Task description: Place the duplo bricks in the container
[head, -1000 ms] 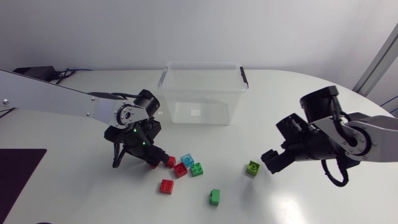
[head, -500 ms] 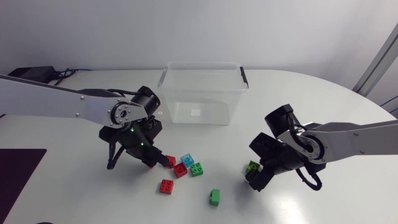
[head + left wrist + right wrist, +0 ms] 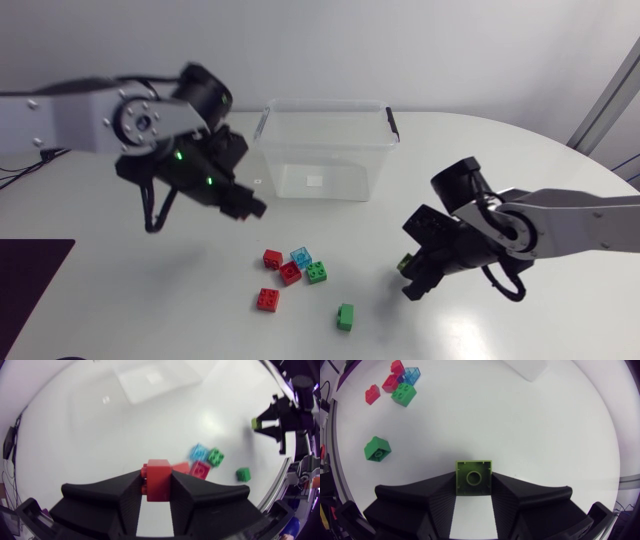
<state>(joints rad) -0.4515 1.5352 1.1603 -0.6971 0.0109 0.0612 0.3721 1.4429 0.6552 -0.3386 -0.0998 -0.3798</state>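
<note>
- The container (image 3: 325, 103), clear with black clips on its rim, stands at the middle of the table's (image 3: 520, 170) far edge.
- The left gripper (image 3: 252, 208) hangs above the table, just off the container's front left corner, with its arm coming in from the left edge.
- Its two fingers (image 3: 127, 497) are clamped on a red brick (image 3: 156, 480), one on each side, and the brick is held clear of the table.
- The right gripper (image 3: 412, 282) is low over the table's right half, closer to the near edge than the container is.
- Its fingers (image 3: 510, 492) press against both sides of a lime brick (image 3: 473, 477), hollow side up. From above, I cannot tell whether this brick rests on the table or sits just off it.
- Four bricks lie bunched together in the middle of the table, in front of the container: a small red brick (image 3: 272, 259), a light blue brick (image 3: 301, 257), a second red brick (image 3: 290, 272) and a green brick (image 3: 316, 271).
- A lone red brick (image 3: 267, 299) lies just beside that bunch, towards the near edge.
- A dark green brick (image 3: 345, 316) lies by itself closest to the near edge, between the bunch and the right gripper.
</note>
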